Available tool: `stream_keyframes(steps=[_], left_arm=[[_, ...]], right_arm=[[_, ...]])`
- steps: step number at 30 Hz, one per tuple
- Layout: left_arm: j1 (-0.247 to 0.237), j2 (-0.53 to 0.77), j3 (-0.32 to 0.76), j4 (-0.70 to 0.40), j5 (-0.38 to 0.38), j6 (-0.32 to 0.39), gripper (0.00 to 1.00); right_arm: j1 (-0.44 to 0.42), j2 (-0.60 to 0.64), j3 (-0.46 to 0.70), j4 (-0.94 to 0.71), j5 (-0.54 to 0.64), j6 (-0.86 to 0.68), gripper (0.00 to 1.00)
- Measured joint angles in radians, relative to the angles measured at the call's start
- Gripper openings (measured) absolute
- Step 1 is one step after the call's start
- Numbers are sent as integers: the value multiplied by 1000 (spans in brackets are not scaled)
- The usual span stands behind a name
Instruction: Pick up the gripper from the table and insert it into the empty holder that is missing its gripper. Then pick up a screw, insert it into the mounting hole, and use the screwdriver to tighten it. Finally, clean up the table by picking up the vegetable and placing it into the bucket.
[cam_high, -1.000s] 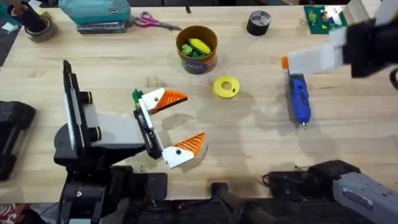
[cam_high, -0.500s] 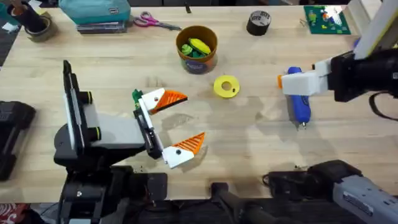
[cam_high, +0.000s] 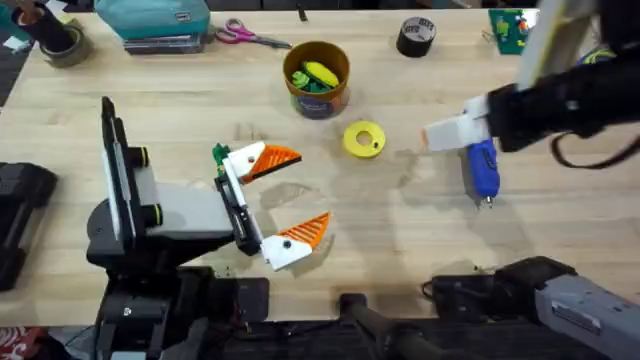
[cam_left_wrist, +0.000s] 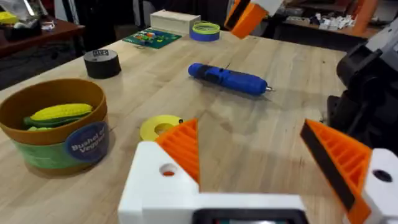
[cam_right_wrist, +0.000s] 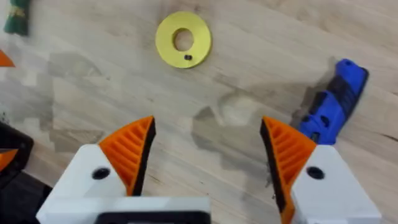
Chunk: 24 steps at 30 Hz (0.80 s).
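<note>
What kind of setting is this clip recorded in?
Most likely a robotics lab or workshop bench: a wooden table carrying a blue screwdriver, a black tape roll, scissors and a green circuit board.

Screwdriver right of disc

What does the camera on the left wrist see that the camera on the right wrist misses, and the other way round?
The left wrist view alone shows the bucket with a yellow and green vegetable inside, a black tape roll, a green circuit board, and the right gripper's orange tip hanging above the table. The right wrist view alone shows the right gripper from behind, open above bare wood. Both show the yellow disc and the blue screwdriver lying on the table.
</note>
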Motion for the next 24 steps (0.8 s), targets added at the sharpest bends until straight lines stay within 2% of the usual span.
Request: stream_keyframes(steps=[5, 12, 24], left_arm=[[0, 0, 0, 0, 0, 0, 985], [0, 0, 0, 0, 0, 0, 985], [0, 0, 0, 0, 0, 0, 985]], right_arm=[[89, 73, 0, 23, 16, 26, 997], [155, 168, 0, 36, 67, 81, 997], [178, 279, 0, 85, 79, 125, 997]])
